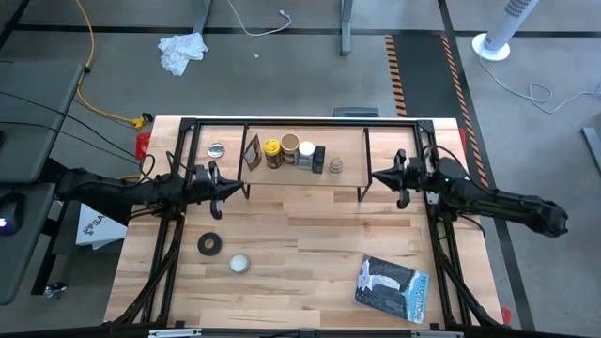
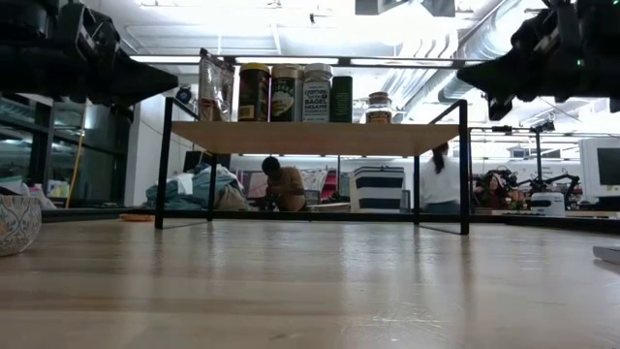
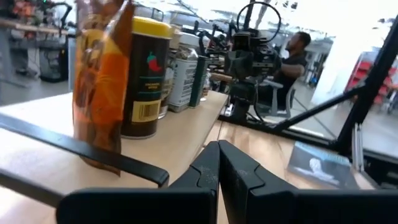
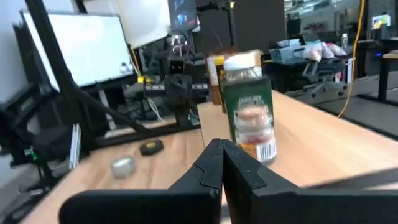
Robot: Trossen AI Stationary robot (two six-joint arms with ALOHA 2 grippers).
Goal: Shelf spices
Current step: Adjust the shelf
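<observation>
The spices stand in a row on the shelf's light plank [image 1: 305, 174]: flat brown packet [image 1: 252, 152], yellow-lidded jar [image 1: 272, 151], tan-lidded jar [image 1: 290, 147], white-capped bottle [image 1: 306, 154], dark bottle [image 1: 319, 158], tiny brown-topped jar [image 1: 336, 166]. The low view shows them upright on the shelf top [image 2: 315, 136]. My left gripper [image 1: 215, 180] hovers shut off the shelf's left end, and its wrist view shows the fingers [image 3: 219, 171] together. My right gripper [image 1: 401, 178] hovers shut off the shelf's right end [image 4: 222, 168].
A black tape roll [image 1: 210, 244] and a round silvery tin [image 1: 239, 264] lie on the near left of the table. Another tin [image 1: 217, 149] sits at the far left. A dark booklet [image 1: 392, 286] lies near right. A patterned bowl [image 2: 15, 225] shows in the low view.
</observation>
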